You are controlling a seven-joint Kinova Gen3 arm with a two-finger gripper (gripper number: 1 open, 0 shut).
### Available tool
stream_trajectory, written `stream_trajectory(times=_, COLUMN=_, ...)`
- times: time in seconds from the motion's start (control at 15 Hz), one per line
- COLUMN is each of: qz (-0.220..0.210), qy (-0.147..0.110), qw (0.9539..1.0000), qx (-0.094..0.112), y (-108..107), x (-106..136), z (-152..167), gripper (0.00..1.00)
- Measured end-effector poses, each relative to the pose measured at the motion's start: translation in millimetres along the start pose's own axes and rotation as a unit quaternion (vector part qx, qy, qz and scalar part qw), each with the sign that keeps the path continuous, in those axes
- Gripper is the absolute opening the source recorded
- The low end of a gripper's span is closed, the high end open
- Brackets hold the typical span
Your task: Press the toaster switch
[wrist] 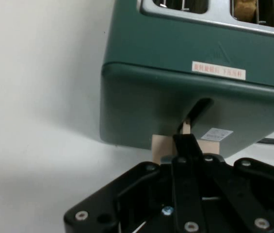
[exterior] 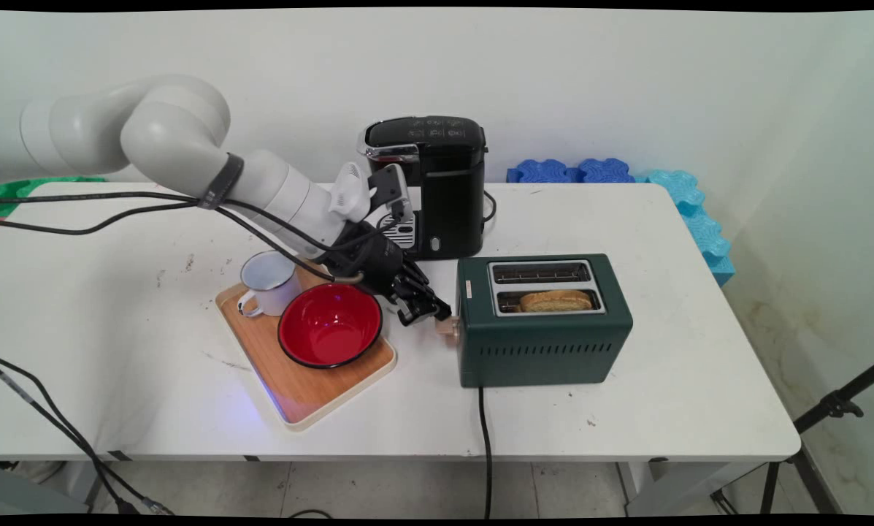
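Spreading across the room, the white bench (exterior: 626, 409) carries everything. On it, right of centre, sits the dark green two-slot toaster (exterior: 546, 343), a browned slice of toast (exterior: 556, 300) in its nearer slot. Behind stands the black coffee machine (exterior: 437, 186). To the left lies a wooden tray (exterior: 298, 391) holding a red enamel bowl (exterior: 329, 325) and a white enamel mug (exterior: 267, 281). The black pincer (exterior: 437, 314) has its fingers drawn together, pressed onto the toaster's pale wooden lever knob (wrist: 161, 144) at the left end.
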Motion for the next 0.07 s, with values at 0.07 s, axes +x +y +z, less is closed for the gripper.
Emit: stream_trajectory(times=0.07, qz=0.0, qy=0.0, qw=1.0, qx=0.0, y=0.0, x=-0.7, z=-0.2, gripper=0.0)
